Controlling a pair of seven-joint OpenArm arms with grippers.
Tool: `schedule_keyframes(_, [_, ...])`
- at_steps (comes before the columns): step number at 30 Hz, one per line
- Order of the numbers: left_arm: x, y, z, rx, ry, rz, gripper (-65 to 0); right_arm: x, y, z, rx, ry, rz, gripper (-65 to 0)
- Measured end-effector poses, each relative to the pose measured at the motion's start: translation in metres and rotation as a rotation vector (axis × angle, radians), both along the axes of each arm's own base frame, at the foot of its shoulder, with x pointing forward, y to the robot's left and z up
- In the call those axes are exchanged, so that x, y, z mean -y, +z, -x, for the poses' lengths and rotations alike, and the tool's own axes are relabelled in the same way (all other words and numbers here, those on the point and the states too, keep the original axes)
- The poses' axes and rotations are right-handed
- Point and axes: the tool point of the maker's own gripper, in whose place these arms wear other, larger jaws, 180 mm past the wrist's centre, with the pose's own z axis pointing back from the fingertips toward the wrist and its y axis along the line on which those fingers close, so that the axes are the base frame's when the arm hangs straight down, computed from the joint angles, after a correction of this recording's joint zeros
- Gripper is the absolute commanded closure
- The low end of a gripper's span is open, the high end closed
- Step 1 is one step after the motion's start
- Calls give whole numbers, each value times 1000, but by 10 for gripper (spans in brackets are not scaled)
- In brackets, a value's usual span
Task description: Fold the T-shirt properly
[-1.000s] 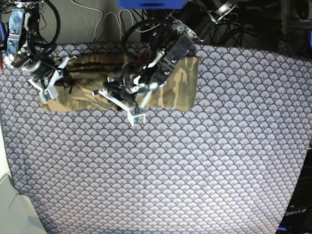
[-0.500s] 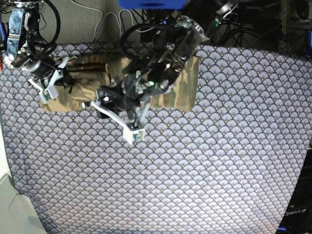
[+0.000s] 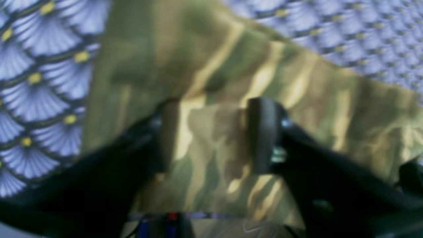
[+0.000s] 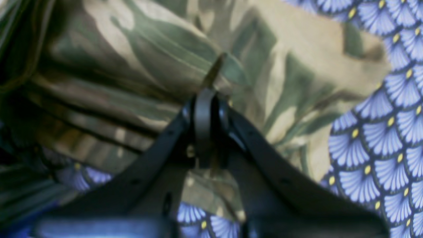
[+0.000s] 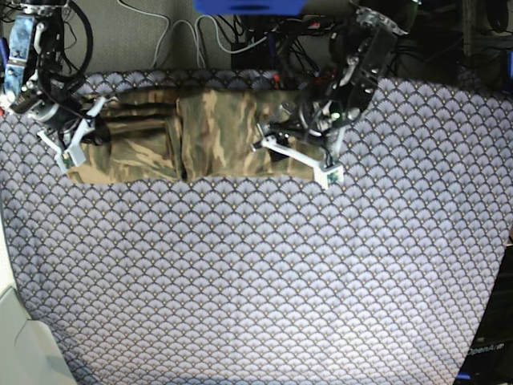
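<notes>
The camouflage T-shirt [image 5: 208,136] lies as a long folded strip along the far edge of the table. My left gripper [image 5: 298,159] hovers over its right end. In the left wrist view the left gripper [image 3: 211,135] is open, with flat T-shirt cloth [image 3: 297,86] showing between and beyond its fingers. My right gripper [image 5: 76,132] is at the strip's bunched left end. In the right wrist view the right gripper [image 4: 205,125] has its fingers together, and a small peak of T-shirt cloth [image 4: 132,66] sticks up from between them.
The blue-grey scallop-patterned tablecloth [image 5: 256,281] covers the whole table in front of the shirt. Cables and dark equipment [image 5: 240,40] crowd the back edge behind the shirt. A pale surface [image 5: 20,345] sits at the lower left corner.
My left arm swung from over the shirt's middle to its right end, and its jaws opened. The shirt's middle panel now shows flat. The right arm barely moved.
</notes>
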Motion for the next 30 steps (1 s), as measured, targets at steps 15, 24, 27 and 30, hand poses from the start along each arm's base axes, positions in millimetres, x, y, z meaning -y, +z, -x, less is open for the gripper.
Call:
schedule_keyframes(15, [3, 5, 1, 13, -13, 12, -650, 57, 28, -14, 52, -156, 68, -427])
schedule_keyframes(24, [9, 47, -13, 132, -10, 62, -650, 60, 11, -9, 10, -186, 28, -427])
schedule_keyframes(27, [9, 56, -16, 153, -4, 76, -650, 67, -13, -2, -68, -228, 1, -428])
schedule_keyframes(30, [-8, 58, -24, 165, 53, 69, -650, 74, -18, -5, -69, -248, -29, -428])
